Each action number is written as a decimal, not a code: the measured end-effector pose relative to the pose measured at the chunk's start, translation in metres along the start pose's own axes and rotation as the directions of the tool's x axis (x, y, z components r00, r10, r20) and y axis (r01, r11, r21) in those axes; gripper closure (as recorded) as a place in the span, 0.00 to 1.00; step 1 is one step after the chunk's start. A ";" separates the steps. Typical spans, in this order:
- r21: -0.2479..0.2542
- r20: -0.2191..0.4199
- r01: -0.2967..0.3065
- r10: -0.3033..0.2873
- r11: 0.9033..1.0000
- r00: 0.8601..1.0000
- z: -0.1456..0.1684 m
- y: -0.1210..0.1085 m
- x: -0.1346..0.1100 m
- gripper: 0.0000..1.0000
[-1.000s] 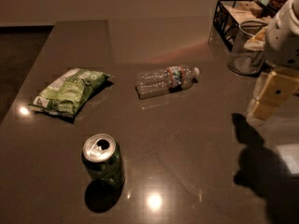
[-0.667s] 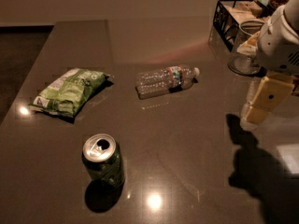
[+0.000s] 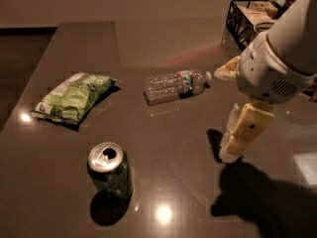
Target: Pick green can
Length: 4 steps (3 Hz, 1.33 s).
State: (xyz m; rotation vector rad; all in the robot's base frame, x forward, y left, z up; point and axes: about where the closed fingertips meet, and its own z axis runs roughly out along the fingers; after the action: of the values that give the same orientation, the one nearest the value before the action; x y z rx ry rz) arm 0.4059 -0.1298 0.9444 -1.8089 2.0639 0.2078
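snack bag (image 3: 74, 97) lies flat at left, no obstacle. green can (image 3: 109, 171) stands upright on the tabletop (image 3: 168, 148) near the front, clear all round, so a side grasp looks open. bottle (image 3: 176, 85) lies on its side behind. claw (image 3: 238, 139) hangs low at right, well apart from the can; it's spread wide open.
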 end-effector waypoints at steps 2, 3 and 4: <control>-0.096 0.243 0.092 -0.066 0.991 0.968 0.029 0.047 -0.075 0.00; -0.124 0.329 0.117 -0.070 0.985 0.942 0.050 0.064 -0.102 0.00; -0.144 0.360 0.125 -0.066 0.982 0.931 0.065 0.075 -0.115 0.00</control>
State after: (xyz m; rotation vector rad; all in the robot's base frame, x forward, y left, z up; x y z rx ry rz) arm 0.3553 0.0110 0.9178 -1.8032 1.7451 0.6448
